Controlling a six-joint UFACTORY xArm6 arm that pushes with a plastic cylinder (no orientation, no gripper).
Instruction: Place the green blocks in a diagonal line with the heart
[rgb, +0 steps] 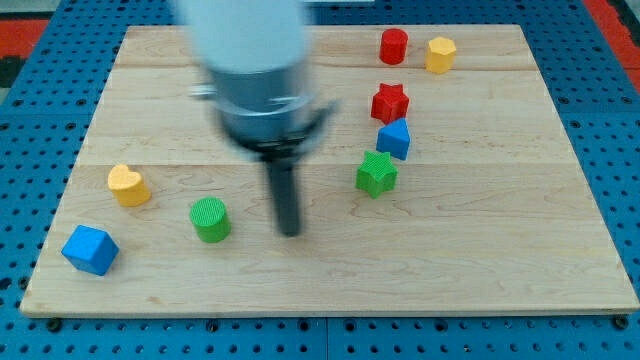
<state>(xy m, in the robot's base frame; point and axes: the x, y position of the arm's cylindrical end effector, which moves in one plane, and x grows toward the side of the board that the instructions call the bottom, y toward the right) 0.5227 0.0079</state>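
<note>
The yellow heart (128, 184) lies near the view's left edge of the wooden board. A green cylinder (210, 219) stands to its lower right. A green star (376, 173) lies right of centre, just below a blue block (394, 138). My tip (291, 232) is moving fast just over the board between the two green blocks, a little right of the green cylinder and well left of and below the green star, touching neither.
A red star (390, 102) sits above the blue block. A red cylinder (393, 46) and a yellow hexagonal block (440, 54) stand at the view's top right. A blue cube (90, 249) lies at the bottom left corner. The arm's blurred grey body (255, 70) covers the top middle.
</note>
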